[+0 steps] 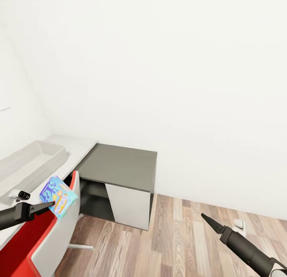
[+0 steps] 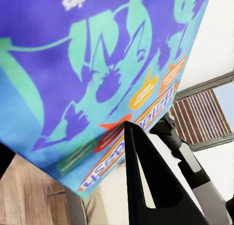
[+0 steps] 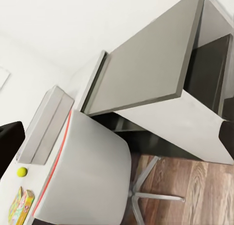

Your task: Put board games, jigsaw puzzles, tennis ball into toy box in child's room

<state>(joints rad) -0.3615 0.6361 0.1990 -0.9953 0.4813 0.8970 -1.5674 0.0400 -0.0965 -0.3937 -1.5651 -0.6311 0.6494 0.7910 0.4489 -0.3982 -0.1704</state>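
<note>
One blue-and-teal board game (image 1: 58, 197) is pinched in the left jaws (image 1: 51, 204) at about eight o'clock in the head view, held tilted in the air above a red-and-grey chair (image 1: 48, 237) and just beside the counter (image 1: 77, 147); in the left wrist view the box's printed face (image 2: 92, 64) sits close to the camera with one dark finger (image 2: 151, 181) pressed against its lower edge; the toy box (image 1: 34, 159), light grey with flared sides, rests on the counter at about nine o'clock, near the held game but apart from it; a lower dark-grey-topped cabinet (image 1: 119, 165) stands against the white wall at about six o'clock, on the wood-plank floor (image 1: 179, 237); the right jaws (image 1: 210, 223) hang over the floor at about four o'clock, spread wide open and gripping nothing; the right wrist view shows the tennis ball (image 3: 21, 172) on the counter just beside the toy box (image 3: 44, 125), and a yellow-orange board game (image 3: 20, 206) lying flat near the ball, with the chair's grey back (image 3: 92, 176) close to both.
</note>
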